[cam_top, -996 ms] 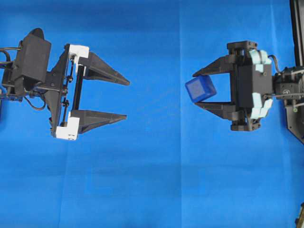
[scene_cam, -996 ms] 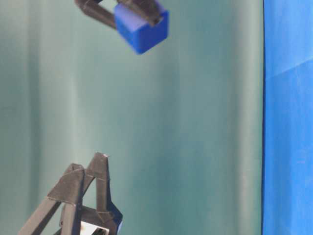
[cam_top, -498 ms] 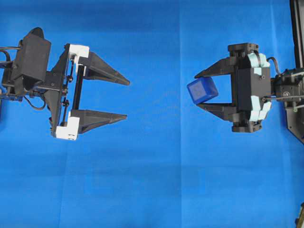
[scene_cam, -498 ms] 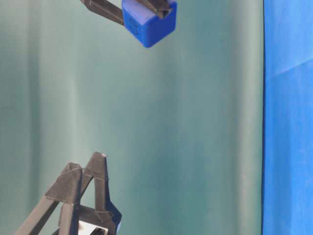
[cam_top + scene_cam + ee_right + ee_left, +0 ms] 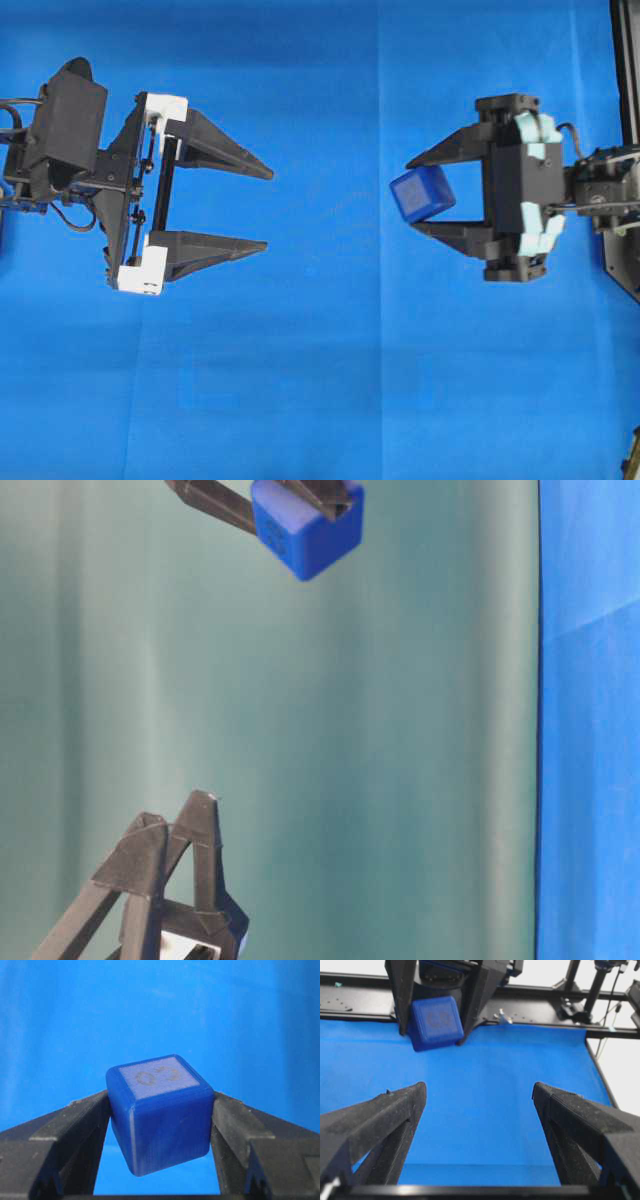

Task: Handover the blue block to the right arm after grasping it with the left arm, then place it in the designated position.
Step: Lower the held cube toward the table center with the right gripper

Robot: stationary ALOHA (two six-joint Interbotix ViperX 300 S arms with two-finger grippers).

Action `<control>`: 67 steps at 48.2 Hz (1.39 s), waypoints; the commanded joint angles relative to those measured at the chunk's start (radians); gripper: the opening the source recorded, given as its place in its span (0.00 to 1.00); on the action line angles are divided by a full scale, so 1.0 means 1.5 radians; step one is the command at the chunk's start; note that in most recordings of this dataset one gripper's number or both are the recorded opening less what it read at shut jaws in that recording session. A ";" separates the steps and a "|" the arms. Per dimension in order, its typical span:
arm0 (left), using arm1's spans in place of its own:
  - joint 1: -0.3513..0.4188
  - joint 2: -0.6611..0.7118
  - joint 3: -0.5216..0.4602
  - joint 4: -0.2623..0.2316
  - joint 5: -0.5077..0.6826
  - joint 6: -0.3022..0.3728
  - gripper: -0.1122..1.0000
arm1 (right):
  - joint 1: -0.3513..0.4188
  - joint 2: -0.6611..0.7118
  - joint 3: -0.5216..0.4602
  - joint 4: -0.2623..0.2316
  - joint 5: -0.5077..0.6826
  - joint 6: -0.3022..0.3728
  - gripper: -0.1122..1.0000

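Observation:
The blue block is clamped between the two black fingers of my right gripper, off the cloth, tilted. In the right wrist view the blue block fills the gap between both fingertips, its marked face upward. The table-level view shows the blue block held at the top edge. My left gripper, black with white brackets, stands wide open on the left with nothing between its fingers. From the left wrist view, the blue block hangs ahead in the right arm's fingers, well beyond my left gripper.
Bright blue cloth covers the whole table. A black frame rail runs along the right edge, with the right arm's mount beside it. A green backdrop fills the table-level view.
The right gripper with the block shifted slightly, first right and then back left, and the block rose a little in the table-level view. The left gripper stayed still and open.

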 commanded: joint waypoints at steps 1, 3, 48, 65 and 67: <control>-0.001 -0.005 -0.017 0.001 -0.003 -0.001 0.93 | 0.002 0.010 -0.011 0.002 -0.025 0.009 0.50; -0.001 -0.005 -0.017 0.001 -0.003 -0.001 0.93 | 0.001 0.019 -0.010 0.002 -0.035 0.015 0.50; 0.000 0.002 -0.024 0.001 -0.003 -0.002 0.93 | -0.030 0.364 -0.050 0.007 -0.365 0.082 0.50; 0.000 0.002 -0.025 0.001 -0.004 -0.002 0.93 | -0.037 0.454 -0.084 0.033 -0.427 0.081 0.50; -0.001 0.003 -0.025 0.001 -0.003 -0.002 0.93 | -0.038 0.463 -0.086 0.035 -0.427 0.081 0.50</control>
